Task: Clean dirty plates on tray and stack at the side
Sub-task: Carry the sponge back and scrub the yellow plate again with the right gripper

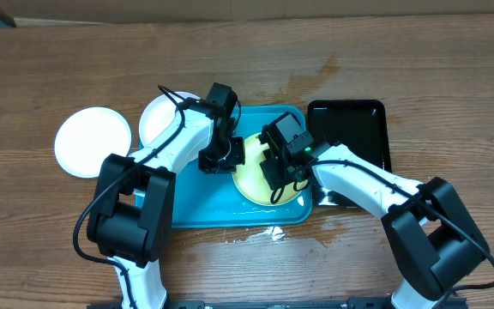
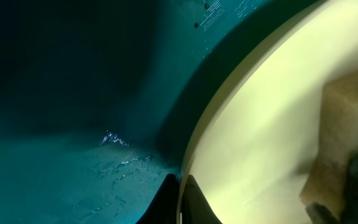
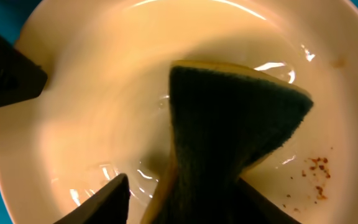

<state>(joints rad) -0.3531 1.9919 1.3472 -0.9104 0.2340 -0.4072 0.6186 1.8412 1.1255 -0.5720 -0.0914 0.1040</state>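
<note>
Dark green scouring sponge [image 3: 229,124] sits on the pale yellow-green round plate [image 3: 92,106] in the turquoise plastic tray [image 1: 195,210], between the part-spread jaws of the right gripper [image 1: 286,182] (grip unclear, I cannot tell), while the left gripper [image 2: 180,202] pinches that plate's rim.

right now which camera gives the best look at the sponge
Right wrist: the sponge fills mid-frame, dark green face toward the camera, on the pale yellow plate. Left wrist shows only a blurred tan edge at the right border. Overhead, the right gripper hides it.
</note>
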